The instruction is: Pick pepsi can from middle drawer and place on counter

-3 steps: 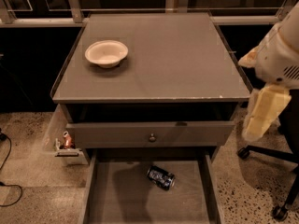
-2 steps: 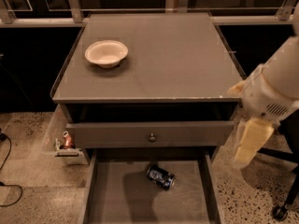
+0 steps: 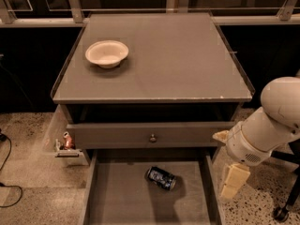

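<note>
The pepsi can [image 3: 161, 178], dark blue with silvery ends, lies on its side on the floor of the open middle drawer [image 3: 117, 198], near its back middle. The counter [image 3: 178, 55] is the flat grey cabinet top above it. My gripper [image 3: 230, 184] hangs at the end of the white arm [image 3: 267, 125], just outside the drawer's right wall, to the right of the can and apart from it. It holds nothing that I can see.
A white bowl [image 3: 107, 53] sits on the counter's left rear. A shut drawer front with a round knob [image 3: 153, 138] is above the open drawer. A reddish object in a clear holder [image 3: 68, 141] hangs at the cabinet's left. A chair base [image 3: 281, 213] stands at the right.
The arm has swung down and left, bringing the gripper from beside the counter's right edge to beside the open drawer's right wall. The can has not moved.
</note>
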`<act>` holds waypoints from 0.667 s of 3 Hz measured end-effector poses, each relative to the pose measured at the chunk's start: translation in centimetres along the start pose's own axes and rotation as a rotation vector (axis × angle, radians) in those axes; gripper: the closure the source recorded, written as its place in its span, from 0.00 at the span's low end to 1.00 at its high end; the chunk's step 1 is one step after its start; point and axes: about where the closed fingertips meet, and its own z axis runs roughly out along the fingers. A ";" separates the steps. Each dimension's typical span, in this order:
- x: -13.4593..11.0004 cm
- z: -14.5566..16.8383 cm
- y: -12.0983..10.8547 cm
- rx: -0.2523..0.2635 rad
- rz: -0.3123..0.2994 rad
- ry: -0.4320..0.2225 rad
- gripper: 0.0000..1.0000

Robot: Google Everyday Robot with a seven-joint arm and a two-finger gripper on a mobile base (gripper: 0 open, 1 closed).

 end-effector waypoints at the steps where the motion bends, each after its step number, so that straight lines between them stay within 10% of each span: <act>1: 0.0 0.0 0.0 0.000 0.000 0.000 0.00; 2: 0.5 2.7 -0.7 -0.029 0.008 -0.030 0.00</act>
